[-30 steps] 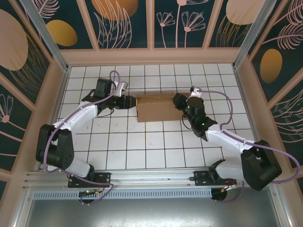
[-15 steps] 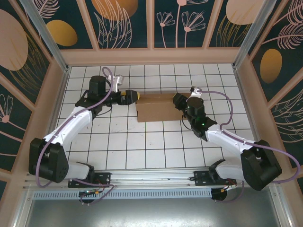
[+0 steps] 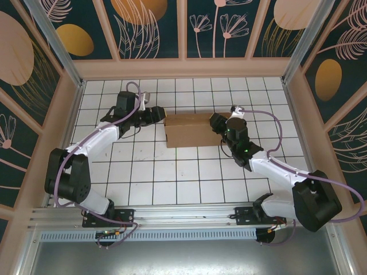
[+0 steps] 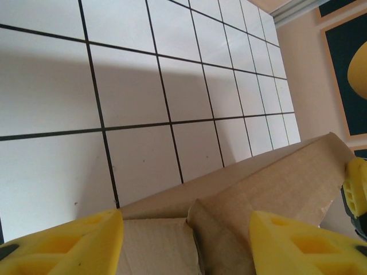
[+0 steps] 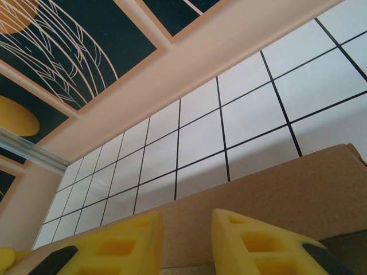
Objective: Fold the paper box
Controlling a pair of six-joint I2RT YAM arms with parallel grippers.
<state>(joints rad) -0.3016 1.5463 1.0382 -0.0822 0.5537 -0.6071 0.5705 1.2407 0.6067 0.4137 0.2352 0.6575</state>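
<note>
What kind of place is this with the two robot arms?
Probably a robot lab work cell: a white gridded table, decorated wall panels closing it in, and a metal mounting rail along the near edge.

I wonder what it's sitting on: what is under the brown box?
The paper box lies on the white tiled table, and tiles show all around it. The cardboard covers the patch right underneath, so whatever may be there cannot be seen.

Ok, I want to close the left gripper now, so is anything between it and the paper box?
Nothing visible does. The left gripper straddles the end of the paper box, bare cardboard between its open fingers.
</note>
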